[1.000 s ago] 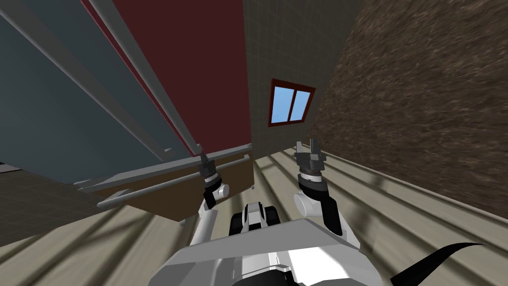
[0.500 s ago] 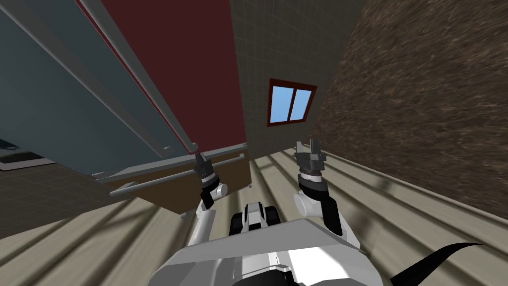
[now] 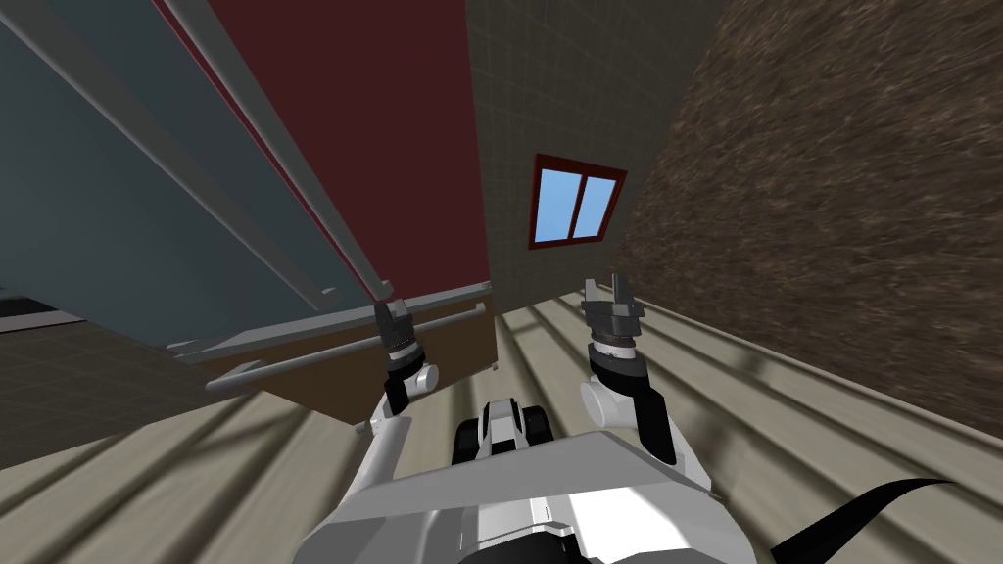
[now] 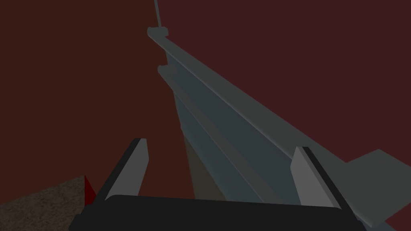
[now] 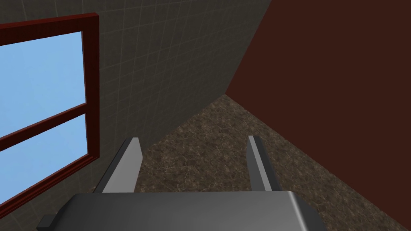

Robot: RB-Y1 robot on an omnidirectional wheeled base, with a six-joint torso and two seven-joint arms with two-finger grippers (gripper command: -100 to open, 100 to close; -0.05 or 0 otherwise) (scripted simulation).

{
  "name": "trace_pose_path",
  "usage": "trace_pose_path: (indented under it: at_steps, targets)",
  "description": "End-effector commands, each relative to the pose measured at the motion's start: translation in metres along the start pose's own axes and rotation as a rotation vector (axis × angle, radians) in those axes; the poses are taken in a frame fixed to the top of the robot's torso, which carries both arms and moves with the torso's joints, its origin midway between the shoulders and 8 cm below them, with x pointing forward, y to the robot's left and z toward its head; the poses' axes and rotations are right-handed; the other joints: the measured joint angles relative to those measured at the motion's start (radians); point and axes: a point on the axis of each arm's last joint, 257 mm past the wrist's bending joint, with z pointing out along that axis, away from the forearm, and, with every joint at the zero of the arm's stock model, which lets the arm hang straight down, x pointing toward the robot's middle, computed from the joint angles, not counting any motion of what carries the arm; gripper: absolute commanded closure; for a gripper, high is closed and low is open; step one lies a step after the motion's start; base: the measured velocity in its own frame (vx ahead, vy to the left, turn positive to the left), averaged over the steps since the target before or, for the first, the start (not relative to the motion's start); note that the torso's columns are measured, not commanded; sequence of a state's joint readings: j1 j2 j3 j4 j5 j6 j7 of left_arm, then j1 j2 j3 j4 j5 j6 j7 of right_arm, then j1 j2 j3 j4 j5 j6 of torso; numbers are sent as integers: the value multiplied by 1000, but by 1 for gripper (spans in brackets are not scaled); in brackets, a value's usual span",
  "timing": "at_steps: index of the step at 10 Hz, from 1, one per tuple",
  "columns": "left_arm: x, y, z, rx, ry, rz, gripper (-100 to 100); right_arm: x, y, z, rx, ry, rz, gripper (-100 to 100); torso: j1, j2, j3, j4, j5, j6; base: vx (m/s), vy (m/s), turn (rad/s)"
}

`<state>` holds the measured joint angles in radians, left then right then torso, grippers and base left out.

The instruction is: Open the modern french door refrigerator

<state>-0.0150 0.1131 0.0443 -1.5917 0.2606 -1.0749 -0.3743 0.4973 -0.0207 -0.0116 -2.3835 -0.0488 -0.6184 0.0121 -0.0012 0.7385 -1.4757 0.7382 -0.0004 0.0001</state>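
The refrigerator (image 3: 108, 206) rises on my left with slate blue doors and long grey handles (image 3: 294, 176). A dark red panel (image 3: 392, 127) runs beside the nearer handle. My left gripper (image 3: 390, 315) is at that handle's lower end, fingers open and off it. In the left wrist view the left gripper (image 4: 220, 172) stands wide open; the grey handle bars (image 4: 224, 96) run away from it close to one finger (image 4: 307, 176), untouched. My right gripper (image 3: 609, 292) is raised to the right, open and empty (image 5: 192, 164).
Below the doors is a brown drawer front (image 3: 333, 387) with horizontal grey bars (image 3: 323, 354). A red-framed window (image 3: 575, 203) sits in the tiled wall ahead. A rough brown wall (image 3: 833, 196) closes the right side. Striped floor (image 3: 764, 401) lies between.
My left gripper, shut at the handle's lower end a second ago, has opened wide and drawn back slightly from it. The head view has swayed a little. The right arm is unmoved.
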Motion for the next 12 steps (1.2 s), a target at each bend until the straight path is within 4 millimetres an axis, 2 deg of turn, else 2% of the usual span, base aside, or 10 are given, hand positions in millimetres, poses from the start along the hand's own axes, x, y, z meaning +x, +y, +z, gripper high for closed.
trace_pose_path:
  at_steps: [1,9,12]
  targets:
    - [-1,1,1,11,46,4,-100,0,0,0,0,0,0,0,1,0,0,0,0,0,25,58,-37]
    - [26,12,-23,-28,87,-157,-100,0,0,0,0,0,0,0,1,0,0,0,0,0,43,172,-100]
    - [40,11,-34,-51,37,-242,-100,0,0,0,0,0,0,0,1,-3,-2,-1,0,0,80,166,-88]
